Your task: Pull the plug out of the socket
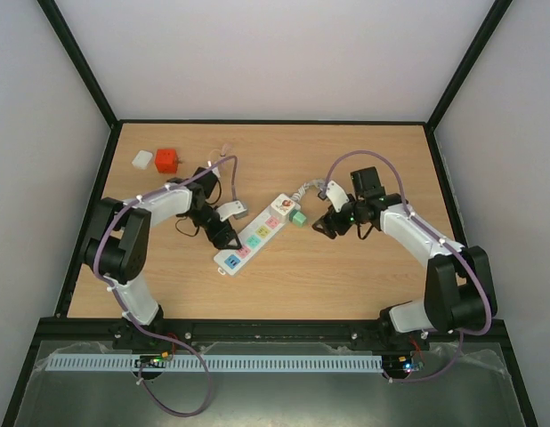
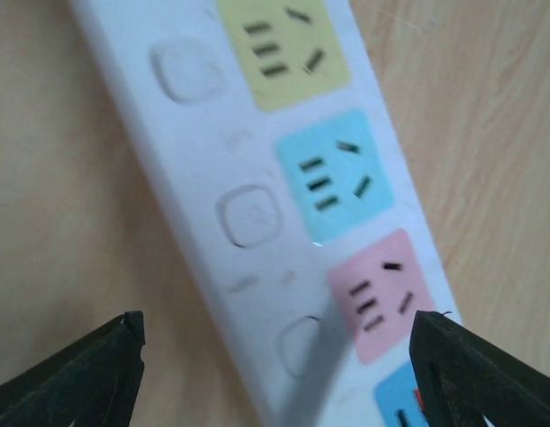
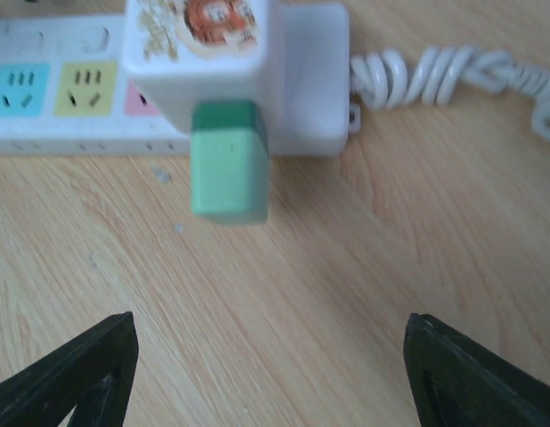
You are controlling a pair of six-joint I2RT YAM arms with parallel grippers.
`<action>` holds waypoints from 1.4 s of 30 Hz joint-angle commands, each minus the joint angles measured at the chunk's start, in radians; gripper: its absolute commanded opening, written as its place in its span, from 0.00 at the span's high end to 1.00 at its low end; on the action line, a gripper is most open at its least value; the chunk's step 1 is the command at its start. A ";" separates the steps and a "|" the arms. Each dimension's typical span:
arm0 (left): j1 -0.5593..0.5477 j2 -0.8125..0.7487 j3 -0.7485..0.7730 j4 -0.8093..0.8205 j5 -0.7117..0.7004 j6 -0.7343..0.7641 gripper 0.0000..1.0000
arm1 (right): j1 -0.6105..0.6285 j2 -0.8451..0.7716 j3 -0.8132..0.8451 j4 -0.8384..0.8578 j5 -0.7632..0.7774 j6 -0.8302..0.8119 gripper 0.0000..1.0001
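Wooden table between pale walls, socket; left end effector and right end effector apart.

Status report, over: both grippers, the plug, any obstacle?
Left gripper open over the socket. Right gripper open, short of the plug. Plug seated at socket's end near the coiled cord. Nothing between right jaws and plug.

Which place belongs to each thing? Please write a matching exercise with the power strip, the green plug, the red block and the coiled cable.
1. power strip
2. green plug
3. red block
4. coiled cable

A. far left part of the table
B. leaving the strip's end, beside the white adapter
C. below the open left gripper
D. sticking out of the white adapter's side

Pairs: 1-C, 2-D, 3-A, 4-B.
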 commanded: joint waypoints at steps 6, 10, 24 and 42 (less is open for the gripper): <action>-0.103 -0.045 -0.120 -0.065 0.101 0.125 0.28 | -0.020 -0.034 -0.119 0.080 -0.102 -0.141 0.30; -0.105 -0.082 -0.127 -0.097 0.145 0.162 0.32 | -0.019 -0.039 -0.150 0.219 -0.105 -0.080 0.32; -0.029 -0.232 -0.137 0.007 0.191 0.087 0.19 | -0.005 0.112 -0.053 0.240 -0.162 -0.243 0.34; 0.084 -0.443 -0.230 0.162 0.194 0.126 0.21 | 0.073 0.205 -0.050 0.355 -0.048 -0.221 0.57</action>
